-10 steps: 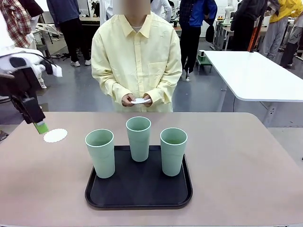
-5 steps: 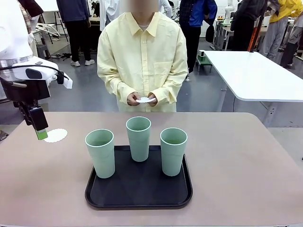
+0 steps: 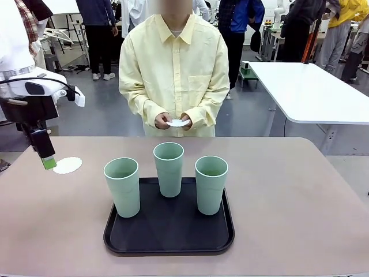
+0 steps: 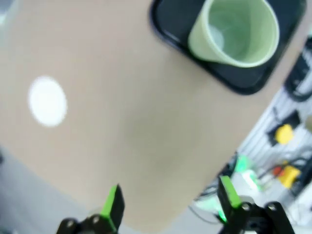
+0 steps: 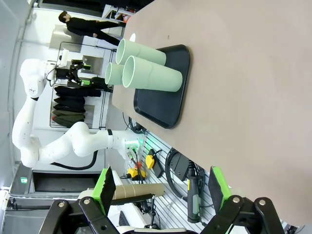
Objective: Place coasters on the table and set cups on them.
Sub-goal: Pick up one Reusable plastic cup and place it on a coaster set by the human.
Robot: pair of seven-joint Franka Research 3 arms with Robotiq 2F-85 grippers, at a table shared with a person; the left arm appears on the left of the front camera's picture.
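One white lacy coaster (image 3: 67,165) lies on the beige table (image 3: 300,202) at the far left; it shows as a blurred white disc (image 4: 47,101) in the left wrist view. My left gripper (image 3: 47,160) hangs just left of it, open (image 4: 170,202) with nothing between the fingers. Three mint-green cups (image 3: 122,186) (image 3: 169,168) (image 3: 211,183) stand upright on the black tray (image 3: 170,234). The person at the far side holds another coaster (image 3: 177,122) in both hands. My right gripper (image 5: 161,187) is open and empty, off the table's edge, with the cups (image 5: 146,73) far ahead.
A glossy white table (image 3: 311,92) stands behind on the right. Bare tabletop lies left, right and in front of the tray (image 5: 165,97). Other people stand in the background. Beyond the cups the left arm (image 5: 29,97) shows in the right wrist view.
My left arm has swung more upright, its fingertip staying beside the laid coaster. The person has shifted a little to the right, still holding a coaster.
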